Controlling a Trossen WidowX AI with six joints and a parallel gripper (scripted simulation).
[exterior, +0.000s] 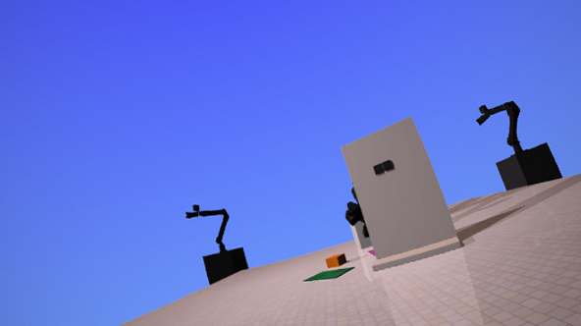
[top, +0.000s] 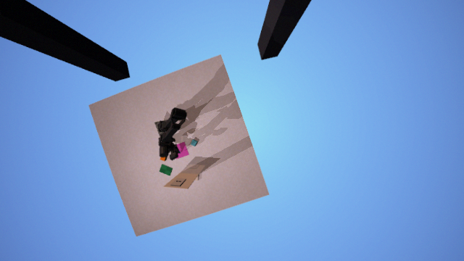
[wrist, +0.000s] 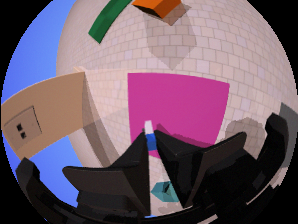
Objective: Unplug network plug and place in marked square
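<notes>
My gripper (wrist: 149,135) is shut on the plug (wrist: 151,142), a small blue piece with a whitish end, at the fingertips. The plug is out of the socket and in the air. In the wrist view it overlaps the near part of the magenta square (top: 183,150) (exterior: 372,252) (wrist: 180,105), where a shadow falls. How high it hangs is hard to tell. The upright panel (top: 192,177) (exterior: 400,202) (wrist: 57,102) stands apart from the hand, and its socket plate (top: 178,182) (wrist: 31,121) shows two dark openings. The tab cannot be made out.
A green flat patch (top: 166,170) (exterior: 329,274) (wrist: 107,22) and an orange block (top: 163,158) (exterior: 335,260) (wrist: 161,7) lie beyond the square. A teal block (top: 194,142) (wrist: 161,191) lies on its near side. Two other arms on dark pedestals stand far off.
</notes>
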